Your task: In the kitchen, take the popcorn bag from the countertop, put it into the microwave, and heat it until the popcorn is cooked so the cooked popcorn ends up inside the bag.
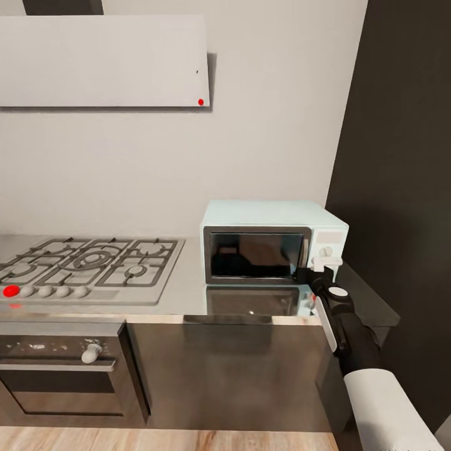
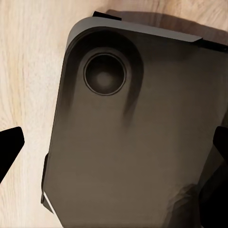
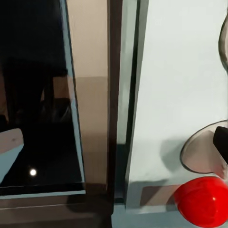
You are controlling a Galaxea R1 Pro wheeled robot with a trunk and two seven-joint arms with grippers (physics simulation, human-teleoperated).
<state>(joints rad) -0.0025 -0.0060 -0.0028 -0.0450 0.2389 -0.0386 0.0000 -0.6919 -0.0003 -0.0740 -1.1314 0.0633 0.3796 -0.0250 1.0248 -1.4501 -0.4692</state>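
The pale mint-blue microwave (image 1: 269, 216) stands on the grey glossy countertop (image 1: 188, 294) with its dark glass door (image 1: 254, 255) closed. My right gripper (image 1: 321, 268) is pressed up against the control panel, beside the lower white knob (image 3: 204, 152) and a red dot (image 3: 202, 202). Both fingers show, wide apart, so it is open. My left gripper (image 2: 114, 147) is open and empty, hanging over my own dark base (image 2: 133, 142). The popcorn bag and the popcorn are out of view; the dark glass (image 3: 38, 95) shows nothing inside.
A steel gas hob (image 1: 88, 263) lies left of the microwave, with a built-in oven (image 1: 62, 369) below and a flat white hood (image 1: 103, 59) above. A tall dark cabinet (image 1: 401, 156) closes off the right side. Light wood floor (image 1: 125, 438) runs along the cabinets.
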